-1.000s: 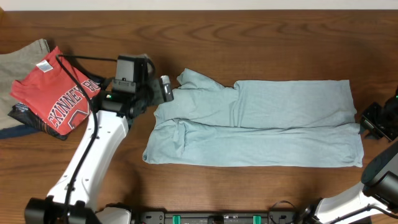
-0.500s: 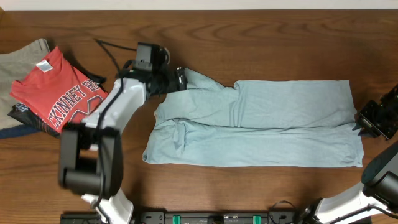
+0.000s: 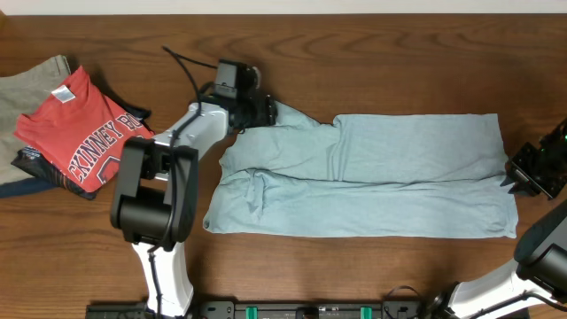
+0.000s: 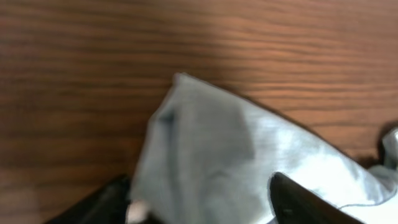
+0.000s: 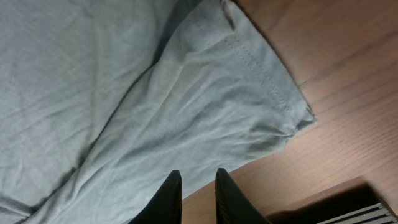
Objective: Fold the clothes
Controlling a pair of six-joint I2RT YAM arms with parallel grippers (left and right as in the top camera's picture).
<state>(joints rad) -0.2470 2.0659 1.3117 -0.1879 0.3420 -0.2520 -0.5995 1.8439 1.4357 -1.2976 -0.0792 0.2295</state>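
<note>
Two arms work at opposite ends of a pale blue shirt (image 3: 372, 177) that lies spread flat across the middle and right of the wooden table (image 3: 381, 53), doubled lengthwise with a long crease running from side to side. The left gripper (image 3: 268, 112) sits at the shirt's far left corner, and the left arm (image 3: 199, 128) reaches up to it from the near edge. In the left wrist view that pointed corner of the cloth (image 4: 205, 137) lies between the dark fingers (image 4: 298, 199), which stand well apart. The picture is blurred, so I cannot tell whether they touch the fabric. The right gripper (image 3: 524, 168) sits just beside the shirt's right edge, about halfway down it. In the right wrist view its fingers (image 5: 169, 196) are drawn close, with only a narrow gap between them. They hold nothing and are poised over the stitched hem (image 5: 264, 68) near the corner, where cloth meets bare wood. Well apart, at the table's left end, a folded red shirt (image 3: 75, 133) with white lettering rests on a small pile, a khaki garment (image 3: 31, 78) showing behind it.
</note>
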